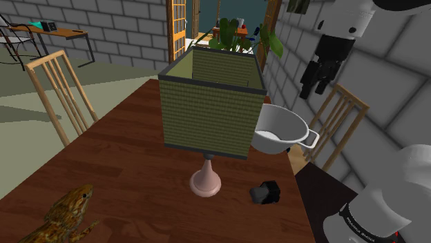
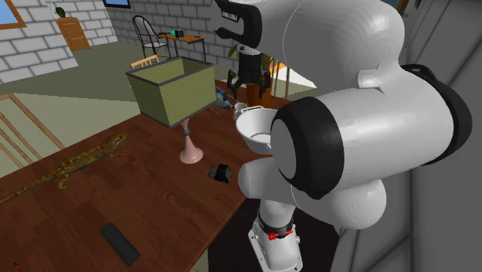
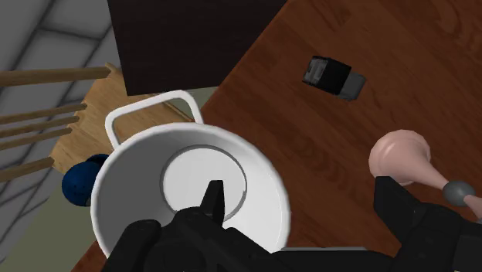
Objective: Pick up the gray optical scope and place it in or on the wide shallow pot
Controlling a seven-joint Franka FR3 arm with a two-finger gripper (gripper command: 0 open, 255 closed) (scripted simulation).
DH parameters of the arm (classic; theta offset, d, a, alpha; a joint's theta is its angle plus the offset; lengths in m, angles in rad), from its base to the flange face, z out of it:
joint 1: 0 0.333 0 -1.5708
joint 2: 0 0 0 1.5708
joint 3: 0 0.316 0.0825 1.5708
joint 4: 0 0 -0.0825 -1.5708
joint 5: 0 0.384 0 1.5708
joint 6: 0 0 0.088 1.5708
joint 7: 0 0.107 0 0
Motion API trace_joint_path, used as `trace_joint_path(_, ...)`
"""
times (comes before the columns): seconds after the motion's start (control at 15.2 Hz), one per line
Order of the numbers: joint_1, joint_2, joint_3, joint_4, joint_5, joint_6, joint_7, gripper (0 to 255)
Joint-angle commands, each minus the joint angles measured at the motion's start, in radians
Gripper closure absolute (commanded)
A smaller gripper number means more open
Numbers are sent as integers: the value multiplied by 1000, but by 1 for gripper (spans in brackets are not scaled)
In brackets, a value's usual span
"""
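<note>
While high above the pot (image 1: 273, 142), pincer (image 1: 315, 90) downward; agape

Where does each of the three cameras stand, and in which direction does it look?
Shoulder view: beside the stand, looking down along the table toward the lamp; the white arm at its right, gripper open above the pot.
Second exterior view: close behind the arm, looking past it over the table; the arm's bulky joints at its right.
Wrist view: on the hand, looking down into the pot; its black fingers show.
All three share pot, scope and lamp foot.
</note>
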Motion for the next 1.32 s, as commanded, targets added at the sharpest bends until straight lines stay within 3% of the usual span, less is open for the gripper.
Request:
trace_joint_path(0.0, 0, 0, 0, 0, 0, 0, 0, 0)
trace_joint_path(0.66, 164, 8, 56, -294, 31, 304, -228, 0)
trace_joint_path(1.25, 325, 115, 113, -509, 67, 629, -427, 0)
